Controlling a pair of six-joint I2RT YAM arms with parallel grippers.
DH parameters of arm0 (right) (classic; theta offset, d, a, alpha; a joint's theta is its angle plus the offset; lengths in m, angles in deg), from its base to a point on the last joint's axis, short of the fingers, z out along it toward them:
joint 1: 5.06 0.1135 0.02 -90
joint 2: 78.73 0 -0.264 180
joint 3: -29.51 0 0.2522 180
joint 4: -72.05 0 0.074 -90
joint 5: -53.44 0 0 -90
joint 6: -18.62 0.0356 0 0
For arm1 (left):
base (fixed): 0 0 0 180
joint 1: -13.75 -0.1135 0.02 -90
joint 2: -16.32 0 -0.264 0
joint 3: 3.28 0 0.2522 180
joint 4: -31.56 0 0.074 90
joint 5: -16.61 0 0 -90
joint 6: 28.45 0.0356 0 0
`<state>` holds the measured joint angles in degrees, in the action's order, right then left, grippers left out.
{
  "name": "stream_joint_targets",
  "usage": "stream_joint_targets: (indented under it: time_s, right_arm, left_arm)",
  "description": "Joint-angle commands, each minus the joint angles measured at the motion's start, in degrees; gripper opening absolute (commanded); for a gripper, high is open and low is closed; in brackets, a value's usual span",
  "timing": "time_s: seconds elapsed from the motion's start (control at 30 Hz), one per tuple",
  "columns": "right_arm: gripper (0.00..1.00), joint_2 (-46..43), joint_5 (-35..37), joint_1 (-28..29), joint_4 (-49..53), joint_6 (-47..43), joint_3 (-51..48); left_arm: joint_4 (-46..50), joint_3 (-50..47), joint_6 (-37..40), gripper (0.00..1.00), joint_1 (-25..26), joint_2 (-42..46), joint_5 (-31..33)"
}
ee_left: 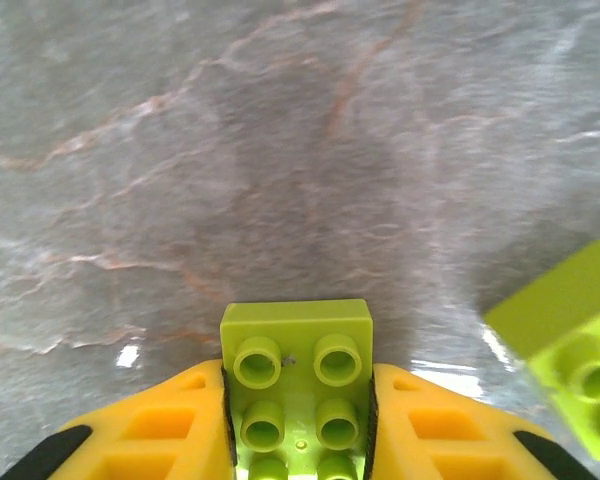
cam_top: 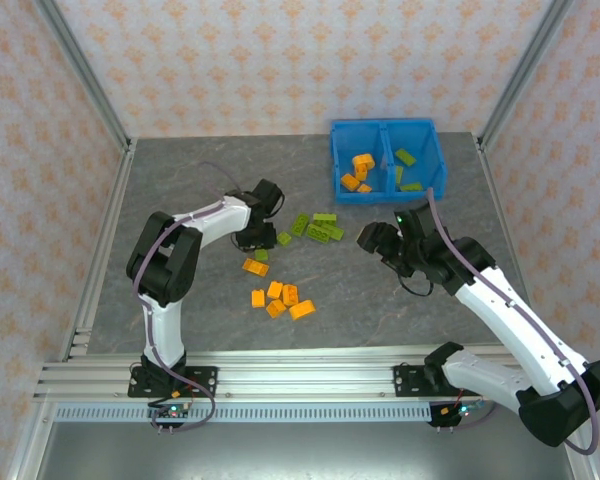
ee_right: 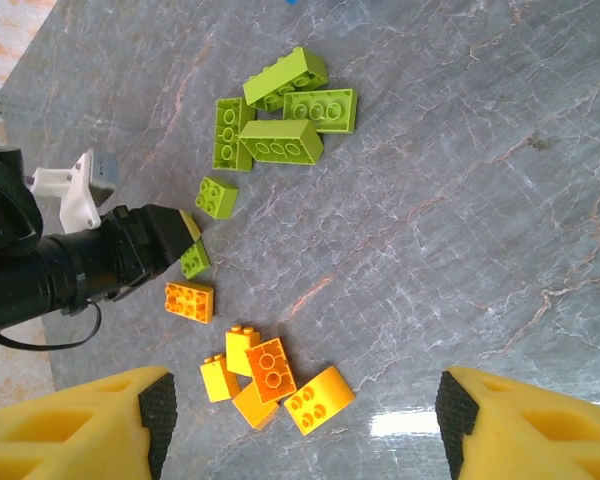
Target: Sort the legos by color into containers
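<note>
Lime brick (ee_left: pixel 295 375) is clamped between the yellow fingers (ee_left: pixel 160 425) of the left gripper (cam_top: pixel 256 246), studs toward the wrist camera. It sits low over the grey marble-look table (cam_top: pixel 180 170), touching it or just above, hard to tell. Left arm (cam_top: pixel 195 225) rises from its base, bends at the elbow, forearm reaching right toward table centre. Just beside the held brick are a loose lime brick (ee_right: pixel 216 196) and a single orange brick (ee_right: pixel 189 300). Nearer the bases is an orange cluster (ee_right: pixel 270 378), bricks touching; farther back is a lime pile (ee_right: pixel 280 110), also touching. Right gripper (cam_top: pixel 374 238) hovers above the table, jaws wide apart, holding nothing, with the right arm (cam_top: pixel 500 300) stretched diagonally from its base toward centre. Blue bin (cam_top: pixel 380 195) stands at the back of the table, right of centre, well apart from the loose bricks. Its left compartment (cam_top: pixel 346 150) holds a few binned orange bricks (cam_top: pixel 359 170), and its right compartment (cam_top: pixel 422 145) holds a few binned lime bricks (cam_top: pixel 406 157).
</note>
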<state>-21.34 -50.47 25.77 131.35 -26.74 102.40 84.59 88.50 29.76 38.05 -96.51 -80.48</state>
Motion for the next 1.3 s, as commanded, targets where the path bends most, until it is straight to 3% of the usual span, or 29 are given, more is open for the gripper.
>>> stream_joint_targets:
  time_s: [0.0,0.17,0.37,0.5,0.63,0.9,1.03,1.27]
  right_arm:
    - [0.71,-0.16,1.85,0.37,1.36,0.97,1.4]
    - [0.71,-1.79,3.3,0.42,2.65,1.22,2.28]
    - [0.72,-5.64,11.07,0.38,3.04,3.3,1.64]
    - [0.73,-9.44,17.49,0.45,4.66,5.74,0.05]
    - [0.74,-13.05,23.52,0.48,10.04,9.53,-1.43]
    - [0.75,-19.79,24.1,0.47,13.29,12.05,-5.5]
    - [0.75,-20.24,24.06,0.37,15.27,11.11,-5.13]
    - [0.76,-21.72,24.02,0.39,17.17,10.29,-5.34]
  left_arm:
    - [0.35,4.84,0.85,0.28,0.51,1.74,-1.37]
    - [2.64,11.51,0.85,0.27,2.7,8.23,0.74]
    - [-2.65,24.23,3.88,0.27,11.06,7.82,3.92]
    - [-9.82,35.13,4.9,0.27,15.37,-1.43,4.98]
    - [-12.09,50.55,3.72,0.27,16.31,-14.1,5.31]
    - [-16.29,82.71,4.61,0.27,17.24,-39.22,3.63]
    - [-25.27,83.56,4.69,0.27,18.01,-42.65,4.59]
    - [-39.17,83.39,11.98,0.27,20.3,-46.66,9.23]
